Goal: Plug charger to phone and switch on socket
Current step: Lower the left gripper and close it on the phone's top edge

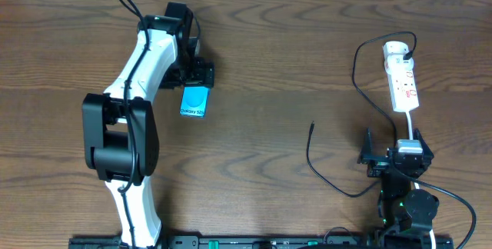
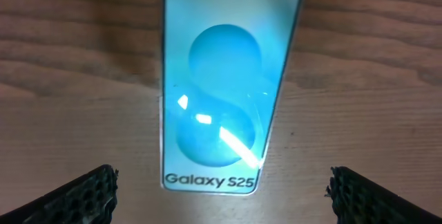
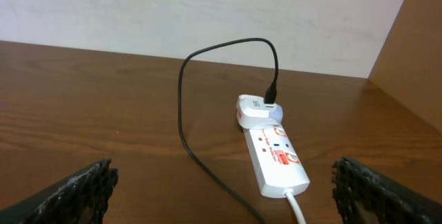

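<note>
The phone (image 2: 224,86) lies flat on the worktop (image 1: 277,57), screen lit, and the left pincer (image 2: 222,202) hangs wide open over its lower end, one finger each side, not touching. The socket (image 3: 276,158) lies far off to the right, and the charger (image 3: 183,113) goes from its far end round to a loose tip on bare wood between the two. The right pincer (image 3: 224,200) is wide open too, just by the socket's cord end.

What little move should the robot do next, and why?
Probably lower the open left hand and close it on the teal-lit Galaxy S25 smartphone: its fingers stand either side of the phone, and the thin black cable's plug tip lies loose, not plugged in.
</note>
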